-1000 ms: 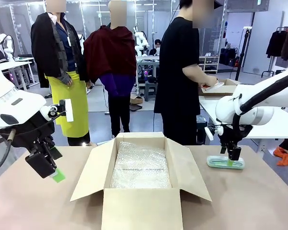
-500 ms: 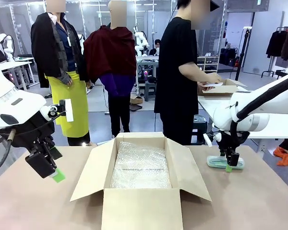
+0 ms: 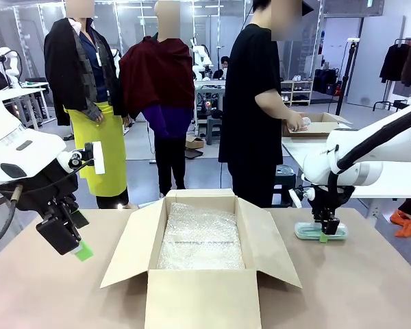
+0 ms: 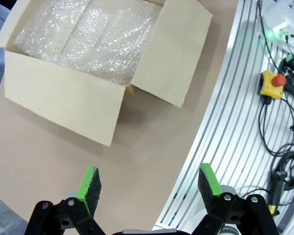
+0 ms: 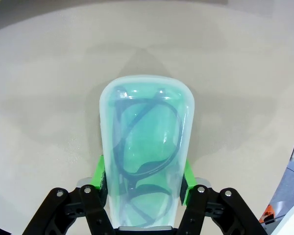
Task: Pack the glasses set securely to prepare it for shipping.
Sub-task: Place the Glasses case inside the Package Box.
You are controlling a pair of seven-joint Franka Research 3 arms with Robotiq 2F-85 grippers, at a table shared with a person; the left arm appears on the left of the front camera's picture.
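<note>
Right gripper has shifted slightly toward the box since 1.0 s ago and sits lower over the mint case; the case itself has not moved. Left arm unchanged.

Mint case: flat on the table, right of the box, well apart from it. Dark-framed glasses visible through the lid in the right wrist view.

Right gripper: jaws narrowed to the case's width, green pads against both long sides near one end. Case gripped, resting on the table.

Left gripper: hangs above the table left of the box, tilted. Left wrist view: jaws spread wide, nothing between them.

Box: flaps open, bubble wrap lining the inside; same seen from the left wrist.

Person stands beyond the far edge, turned to a second table, hands at a carton. What the hands hold: cannot tell.
</note>
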